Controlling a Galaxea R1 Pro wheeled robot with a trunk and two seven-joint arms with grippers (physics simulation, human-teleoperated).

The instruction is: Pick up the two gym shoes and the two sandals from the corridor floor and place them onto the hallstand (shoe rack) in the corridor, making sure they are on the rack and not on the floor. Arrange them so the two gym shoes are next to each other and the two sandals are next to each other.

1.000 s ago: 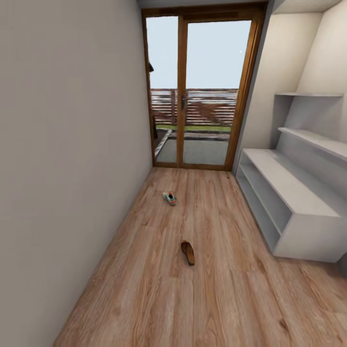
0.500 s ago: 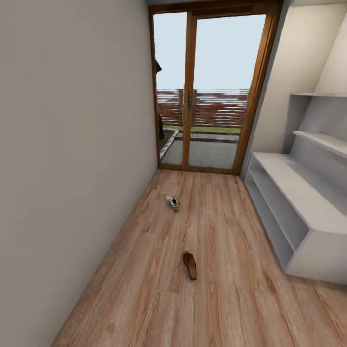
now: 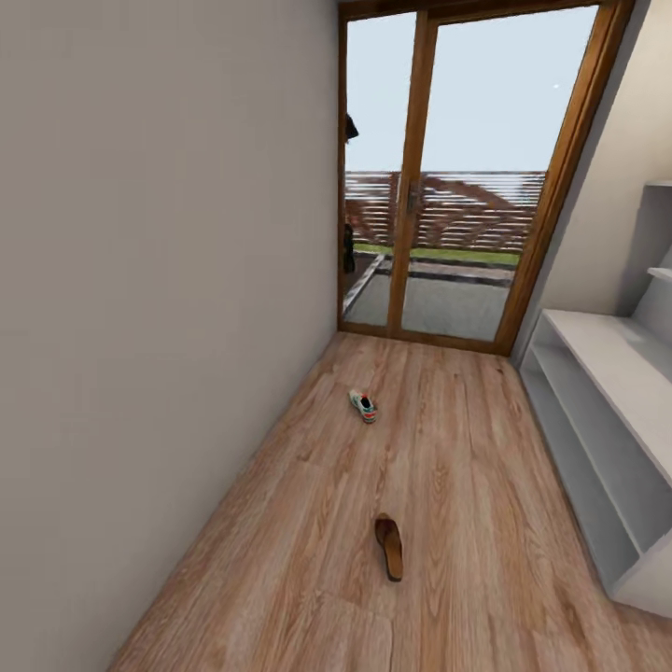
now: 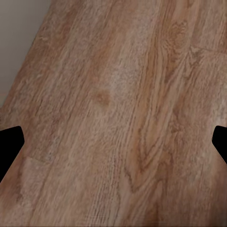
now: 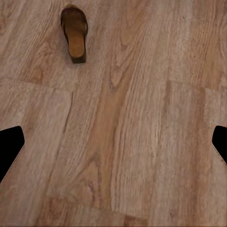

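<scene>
One brown sandal (image 3: pixel 389 547) lies flat on the corridor floor (image 3: pixel 448 467) in the head view, near the middle. The right wrist view catches the same sandal (image 5: pixel 74 33) ahead of my right gripper (image 5: pixel 113 142), whose dark fingertips (image 5: pixel 10 146) stand wide apart with nothing between them. Farther down the corridor a white gym shoe (image 3: pixel 364 406) with teal and orange heel rests on the planks. My left gripper (image 4: pixel 113 142) is open over bare planks, fingertips (image 4: pixel 9 144) at the frame's edges. The light-grey hallstand (image 3: pixel 607 373) stands along the right wall.
A plain grey wall (image 3: pixel 159 308) runs along the left side. A wood-framed glass door (image 3: pixel 467 177) closes the corridor's far end, with a fence and path outside.
The head camera has moved forward and swung left: the shoe, sandal and door sit lower and further right in the picture, and less of the hallstand shows.
</scene>
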